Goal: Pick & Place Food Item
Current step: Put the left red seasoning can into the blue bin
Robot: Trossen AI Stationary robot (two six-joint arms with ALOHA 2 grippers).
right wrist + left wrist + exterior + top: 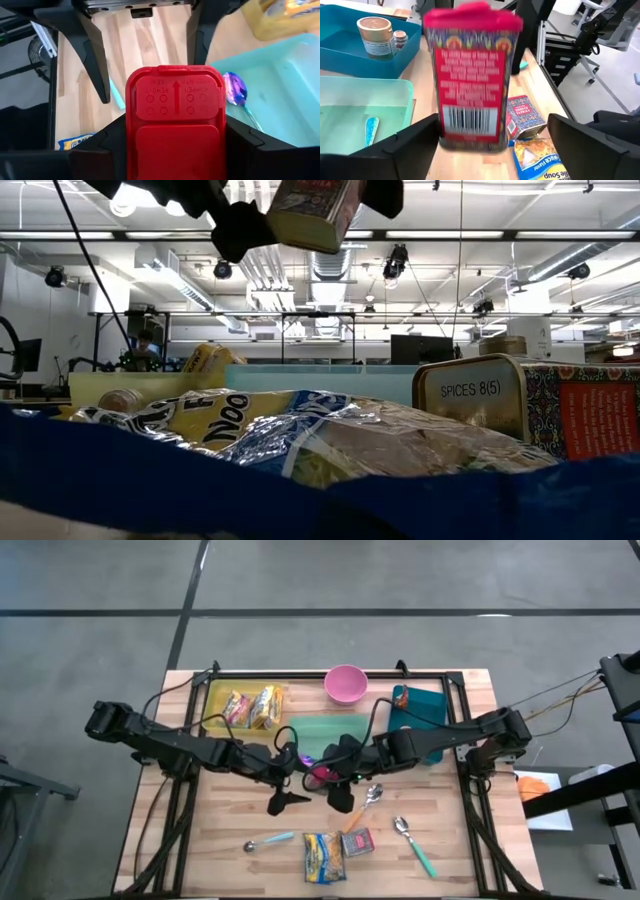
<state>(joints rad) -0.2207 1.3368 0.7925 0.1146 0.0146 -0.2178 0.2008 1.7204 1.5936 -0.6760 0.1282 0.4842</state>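
Left to right across the table, high view. Yellow tray (215, 700) at the back left holds snack packets. Left gripper (290, 762) sits mid-table, fingers spread wide on either side of the spice tin (470, 80) without touching it; the left wrist view shows a clear gap only on the right flank.

The spice tin hangs in the air between the two arms, above the light green tray (305, 730). Right gripper (175, 145) pinches it at the red lid end, one finger against each broad side.

Further right: pink bowl (345, 683), teal bin (430, 705). Near edge: noodle packet (322, 856), a second tin (357, 842), spoons.

Handling judgement: tin is rigid, light, with smooth printed walls, so probably slippery. Grip across the flat faces near mid-body rather than the plastic lid, which may pop.
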